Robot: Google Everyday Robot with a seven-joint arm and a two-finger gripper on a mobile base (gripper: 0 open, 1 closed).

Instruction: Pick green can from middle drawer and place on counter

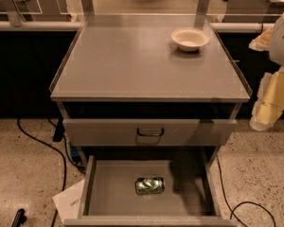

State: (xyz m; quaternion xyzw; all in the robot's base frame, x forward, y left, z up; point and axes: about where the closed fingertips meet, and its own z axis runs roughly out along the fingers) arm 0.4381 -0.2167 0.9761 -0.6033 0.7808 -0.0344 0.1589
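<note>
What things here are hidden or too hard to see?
Camera view:
- Tool, right of the counter: partly cut off by the right edge.
- Middle drawer: front cut off by the bottom edge.
- Green can: label too small to read.
- Handled drawer: inside hidden by its front.

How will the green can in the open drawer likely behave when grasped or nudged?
The green can lies on its side on the middle drawer floor, so a nudge may roll it. Its dents suggest thin, crushable, probably light walls. The gripper hangs beside the counter, far right.
</note>
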